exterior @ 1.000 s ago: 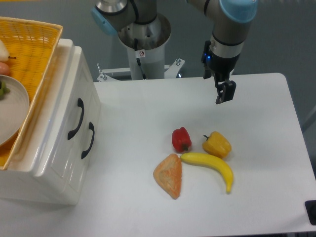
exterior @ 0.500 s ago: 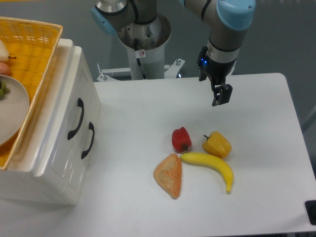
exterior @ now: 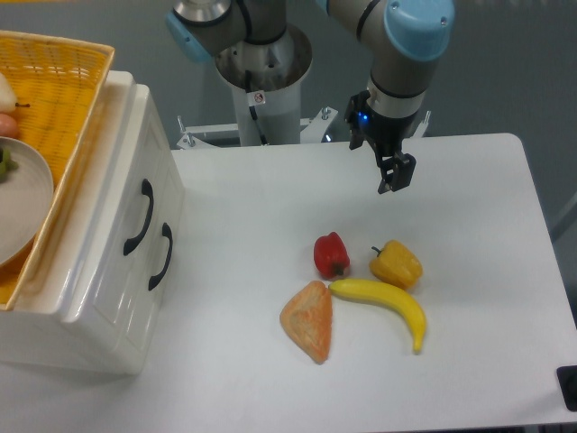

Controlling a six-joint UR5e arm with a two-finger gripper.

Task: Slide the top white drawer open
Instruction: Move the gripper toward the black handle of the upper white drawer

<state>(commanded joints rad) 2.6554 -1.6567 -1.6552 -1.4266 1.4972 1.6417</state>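
We count two glossy white plastic drawers (exterior: 135,212) (exterior: 167,271), two bell peppers, one red (exterior: 331,254), one yellow (exterior: 396,262), one yellow banana (exterior: 383,302), one orange bread wedge (exterior: 308,320), one yellow wicker basket (exterior: 63,99)

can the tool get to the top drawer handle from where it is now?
Probably yes. The tool hangs above the table's far side, and bare tabletop lies between it and the top drawer's handle. The peppers, banana and pastry lie nearer the camera, off that line.

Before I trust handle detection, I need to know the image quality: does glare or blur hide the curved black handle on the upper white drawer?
Fixed camera view: the glossy white plastic top drawer shows soft sheen but no washed-out glare; its curved black handle stands out sharp and dark; the black two-finger gripper looks slightly soft; the white table is evenly lit, with faint shadows.
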